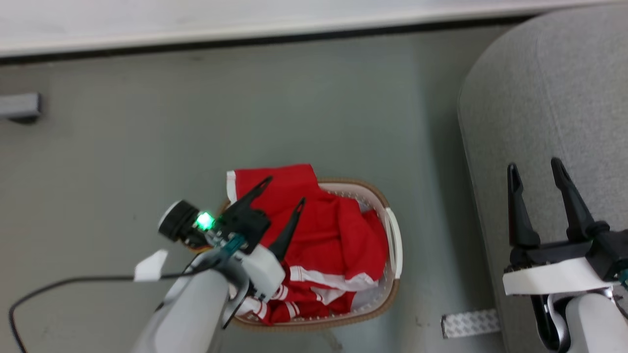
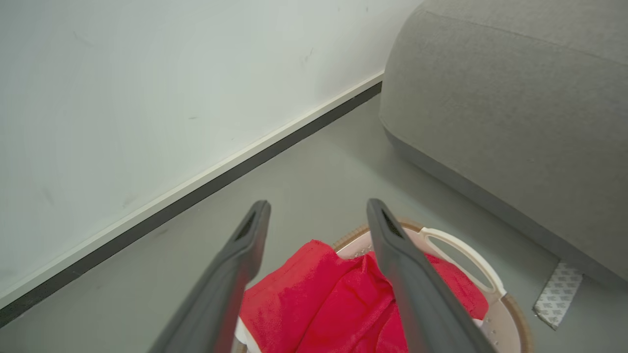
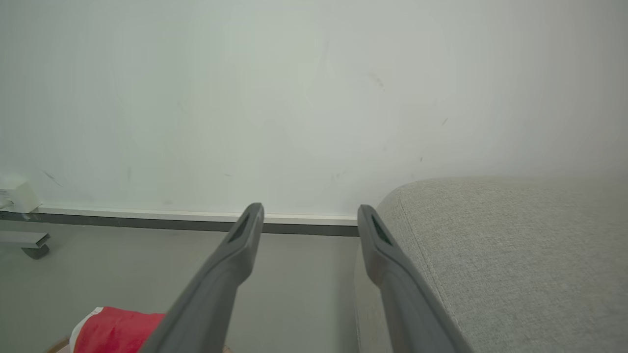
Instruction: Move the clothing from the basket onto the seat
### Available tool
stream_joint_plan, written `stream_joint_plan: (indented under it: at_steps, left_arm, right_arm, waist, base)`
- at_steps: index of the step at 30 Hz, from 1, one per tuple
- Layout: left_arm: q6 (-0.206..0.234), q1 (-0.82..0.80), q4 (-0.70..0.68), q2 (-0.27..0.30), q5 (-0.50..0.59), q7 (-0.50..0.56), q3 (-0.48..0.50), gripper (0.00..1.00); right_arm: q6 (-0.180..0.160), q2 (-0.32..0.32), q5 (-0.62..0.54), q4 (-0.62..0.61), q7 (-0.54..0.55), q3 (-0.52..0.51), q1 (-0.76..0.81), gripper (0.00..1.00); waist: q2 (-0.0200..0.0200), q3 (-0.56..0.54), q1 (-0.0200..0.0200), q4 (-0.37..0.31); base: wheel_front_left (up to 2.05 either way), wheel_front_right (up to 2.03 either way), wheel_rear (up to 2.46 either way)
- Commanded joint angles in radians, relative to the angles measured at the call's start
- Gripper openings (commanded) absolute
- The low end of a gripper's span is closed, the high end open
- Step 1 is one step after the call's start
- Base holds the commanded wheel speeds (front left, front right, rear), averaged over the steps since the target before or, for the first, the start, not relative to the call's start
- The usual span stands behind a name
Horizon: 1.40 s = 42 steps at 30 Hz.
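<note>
Claw positions: left claw [image 1: 285, 189] hangs over the basket [image 1: 395, 245], fingers apart and holding nothing; right claw [image 1: 534, 163] hangs over the near edge of the seat [image 1: 549, 98], fingers likewise apart and empty. Clothing [image 1: 333, 235] lies heaped inside the basket, one fold draped over the far rim. Basket stands on the grey floor [image 1: 245, 108], near the seat. Beyond, a dark baseboard [image 3: 147, 224] runs along the white wall [image 3: 314, 98].

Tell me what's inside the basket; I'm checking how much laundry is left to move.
The basket holds heaped red clothing with white stripes, one piece draped over its rim. Whatever lies beneath the heap is covered, and the left gripper hides part.
</note>
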Motion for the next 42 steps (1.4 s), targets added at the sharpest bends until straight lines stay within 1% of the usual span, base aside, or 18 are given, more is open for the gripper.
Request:
stream_joint_plan:
  at_steps: [1, 7, 10, 12, 14, 17, 22, 26, 28, 31, 32, 33, 34, 39, 40, 42]
  left_arm:
    - [-0.001, -0.029, 0.02, 0.004, 0.013, 0.01, -0.01, 1.0]
    - [-0.006, -0.181, 0.175, 0.002, 0.053, 0.119, -0.096, 1.0]
    - [-0.007, -0.23, 0.257, 0.0, 0.052, 0.188, -0.133, 1.0]
    - [-0.008, -0.253, 0.316, -0.002, 0.033, 0.237, -0.174, 1.0]
    - [-0.005, -0.292, 0.359, 0.014, 0.021, 0.27, -0.208, 1.0]
    - [-0.005, -0.333, 0.414, 0.036, 0.027, 0.298, -0.244, 1.0]
    - [-0.005, -0.402, 0.491, 0.059, 0.044, 0.35, -0.265, 1.0]
    - [-0.003, -0.447, 0.539, 0.087, 0.059, 0.36, -0.283, 1.0]
    - [0.001, -0.466, 0.554, 0.093, 0.07, 0.357, -0.293, 1.0]
    - [0.031, -0.489, 0.571, 0.099, 0.067, 0.341, -0.289, 1.0]
    - [0.036, -0.492, 0.577, 0.098, 0.067, 0.333, -0.29, 0.89]
    - [0.044, -0.492, 0.582, 0.094, 0.059, 0.324, -0.287, 0.24]
    - [0.051, -0.492, 0.588, 0.09, 0.054, 0.313, -0.286, 0.0]
    - [0.071, -0.468, 0.599, 0.038, 0.012, 0.249, -0.273, 0.0]
    - [0.071, -0.468, 0.599, 0.038, 0.012, 0.249, -0.273, 0.0]
    - [0.08, -0.462, 0.595, 0.022, 0.008, 0.207, -0.277, 0.0]
  right_arm:
    - [-0.002, -0.003, 0.009, -0.01, 0.0, 0.002, -0.022, 1.0]
    - [-0.002, -0.003, 0.031, -0.04, 0.0, 0.035, -0.094, 1.0]
    - [-0.002, -0.003, 0.047, -0.054, 0.0, 0.045, -0.117, 1.0]
    - [-0.002, -0.003, 0.056, -0.065, 0.0, 0.058, -0.126, 1.0]
    - [-0.002, -0.003, 0.063, -0.075, 0.0, 0.07, -0.134, 1.0]
    - [-0.002, -0.002, 0.077, -0.097, 0.0, 0.087, -0.145, 1.0]
    - [-0.002, -0.002, 0.104, -0.144, 0.0, 0.108, -0.16, 1.0]
    - [-0.002, -0.002, 0.119, -0.179, 0.0, 0.127, -0.161, 1.0]
    - [-0.002, -0.002, 0.124, -0.202, 0.0, 0.132, -0.157, 1.0]
    - [-0.002, -0.002, 0.133, -0.23, 0.0, 0.14, -0.146, 1.0]
    - [-0.002, -0.002, 0.134, -0.236, 0.0, 0.143, -0.143, 1.0]
    - [-0.002, -0.002, 0.136, -0.238, 0.0, 0.144, -0.139, 1.0]
    - [-0.002, -0.002, 0.137, -0.239, 0.0, 0.146, -0.134, 1.0]
    - [-0.002, -0.003, 0.123, -0.215, 0.0, 0.126, -0.105, 1.0]
    - [-0.002, -0.003, 0.123, -0.215, 0.0, 0.126, -0.105, 1.0]
    - [-0.002, -0.003, 0.117, -0.205, 0.0, 0.112, -0.096, 1.0]
  waist:
    - [-0.0001, 0.099, -0.0002, -0.036]
    - [-0.0001, 0.213, -0.0002, -0.083]
    - [-0.0001, 0.25, -0.0002, -0.105]
    - [-0.0001, 0.27, -0.0002, -0.122]
    - [-0.0001, 0.289, -0.0002, -0.141]
    - [-0.0001, 0.323, -0.0002, -0.163]
    - [-0.0001, 0.389, -0.0002, -0.194]
    - [-0.0001, 0.44, -0.0002, -0.216]
    - [-0.0001, 0.467, -0.0002, -0.222]
    - [-0.0001, 0.5, -0.0002, -0.228]
    - [-0.0001, 0.506, -0.0002, -0.229]
    - [-0.0001, 0.509, -0.0002, -0.228]
    - [-0.0001, 0.509, -0.0002, -0.227]
    - [-0.0001, 0.463, -0.0002, -0.191]
    - [-0.0001, 0.463, -0.0002, -0.191]
    - [-0.0001, 0.433, -0.0002, -0.163]
  base:
    - [0.0, 0.0, 0.0]
    - [0.0, 0.0, 0.0]
    - [0.0, 0.0, 0.0]
    - [0.0, 0.0, 0.0]
    - [0.0, 0.0, 0.0]
    - [0.0, 0.0, 0.0]
    - [0.0, 0.0, 0.0]
    - [0.0, 0.0, 0.0]
    - [0.0, 0.0, 0.0]
    - [0.0, 0.0, 0.0]
    - [0.0, 0.0, 0.0]
    - [0.0, 0.0, 0.0]
    - [0.0, 0.0, 0.0]
    - [0.0, 0.0, 0.0]
    - [0.0, 0.0, 0.0]
    - [0.0, 0.0, 0.0]
